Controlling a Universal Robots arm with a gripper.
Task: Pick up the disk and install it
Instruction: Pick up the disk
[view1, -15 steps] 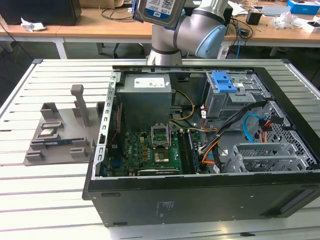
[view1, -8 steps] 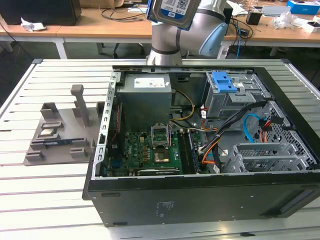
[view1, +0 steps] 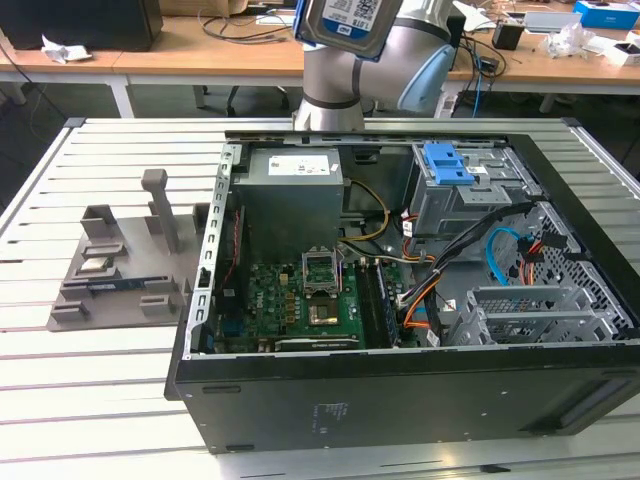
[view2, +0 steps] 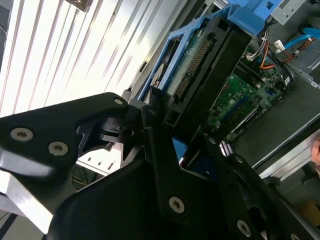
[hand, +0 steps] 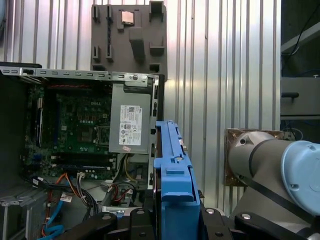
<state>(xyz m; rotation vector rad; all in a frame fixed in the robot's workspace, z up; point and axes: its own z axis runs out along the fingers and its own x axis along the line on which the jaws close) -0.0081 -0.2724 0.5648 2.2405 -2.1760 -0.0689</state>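
Starting off the exterior view's left of the computer case (view1: 400, 405): the grey parts tray (view1: 110, 265) sits on the slatted table (view1: 40, 400) just beside the case wall, nothing happening there. Moving into the case, the power supply box (view1: 293, 190) lies against the back wall and the green motherboard (view1: 300, 300) is in front of it, all exposed. Above the case's back edge the arm (view1: 410, 55) has the disk (view1: 345, 25) up high, well clear of everything inside. In the second wrist view I can see the gripper (view2: 170, 125) closed tight on one end of the disk (view2: 200, 85), fingers (view2: 150, 117) pressed against either side of its blue frame, the connector edge facing out. The first wrist view shows that blue frame (hand: 172, 165) standing on edge over the case's power supply side. Toward the exterior view's right inside the case is the drive cage with its blue latch (view1: 447, 165), and a tangle of cables (view1: 505, 250) crosses in front of it. That's my worry: I'm holding the disk by one end only, so any knock against the cage rim could twist it in the grip, and those loose cables could snag the frame or block the slot. A slip up here would drop it straight down by the case's back edge.
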